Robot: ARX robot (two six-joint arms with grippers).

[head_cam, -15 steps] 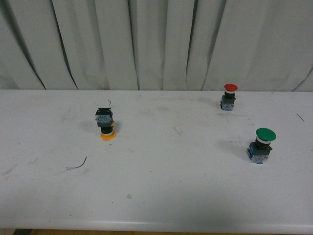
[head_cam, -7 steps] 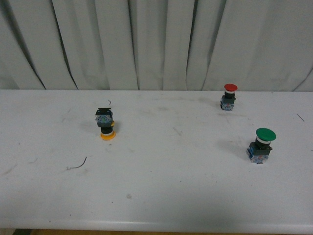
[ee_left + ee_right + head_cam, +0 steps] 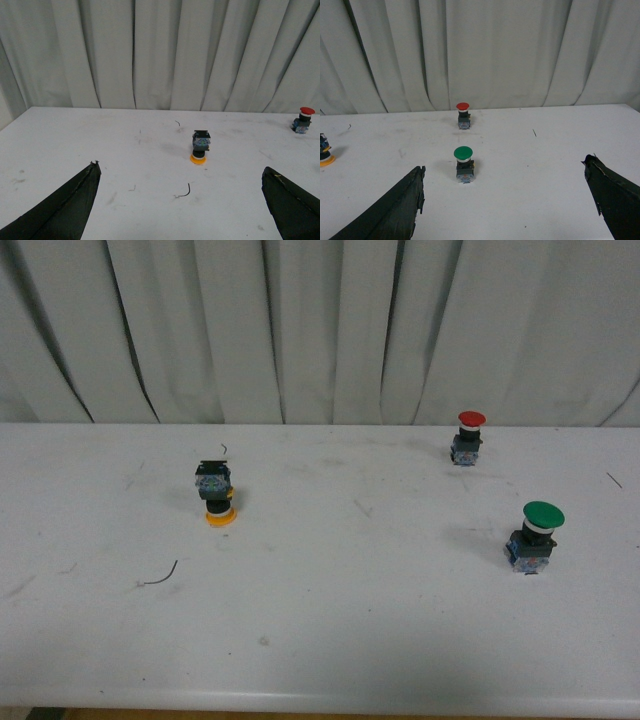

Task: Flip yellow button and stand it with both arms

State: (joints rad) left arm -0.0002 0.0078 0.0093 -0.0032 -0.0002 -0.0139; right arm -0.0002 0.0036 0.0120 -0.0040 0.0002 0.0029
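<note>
Left pincer [image 3: 180,167] spread wide above the surface [image 3: 350,620], right pincer [image 3: 503,164] likewise spread, yellow button [image 3: 218,495] standing upside down on its cap, well left of the red button [image 3: 469,437]

The white tabletop [image 3: 350,620] has small dark marks on it. On its left part the yellow button [image 3: 216,494] stands upside down on its cap. At the right, the red button [image 3: 468,438] stands upright near the back, and the green button [image 3: 535,536] stands upright nearer the front. A thin curved wire [image 3: 160,577] lies front-left of the yellow one.
</note>
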